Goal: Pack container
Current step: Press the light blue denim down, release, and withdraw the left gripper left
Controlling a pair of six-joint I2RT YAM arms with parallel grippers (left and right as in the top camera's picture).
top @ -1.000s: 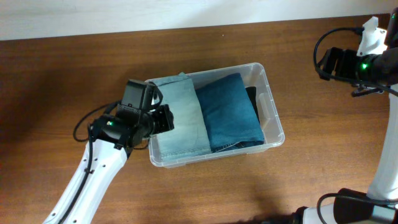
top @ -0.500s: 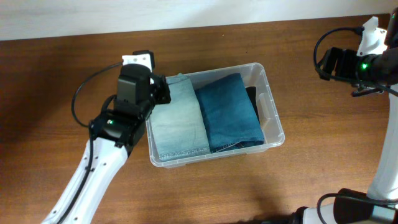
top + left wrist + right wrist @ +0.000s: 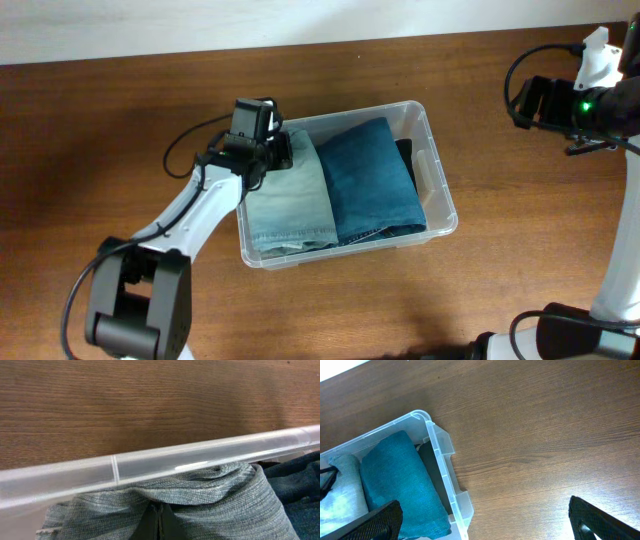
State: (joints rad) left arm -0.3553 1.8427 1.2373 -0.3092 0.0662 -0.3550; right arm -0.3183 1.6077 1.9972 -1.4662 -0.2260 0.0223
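Left gripper (image 3: pixel 283 150) is pinched shut on pale jeans (image 3: pixel 290 205); container (image 3: pixel 350 247) looks light and slick, best gripped by the rim.

My left gripper (image 3: pixel 280 150) is covering the far left corner of the clear rectangular plastic container (image 3: pixel 438 190) and the far end of the pale grey-blue folded denim (image 3: pixel 290 205) in the overhead view. My left wrist camera is catching only a dark wedge (image 3: pixel 156 522) at the lower edge, and I am failing to tell whether it is my fingers. A black item (image 3: pixel 403 158) is lying mostly hidden under the dark blue folded cloth (image 3: pixel 370 180). The lower edge is cutting off the fingers (image 3: pixel 375 522) of my right gripper (image 3: pixel 484 510).
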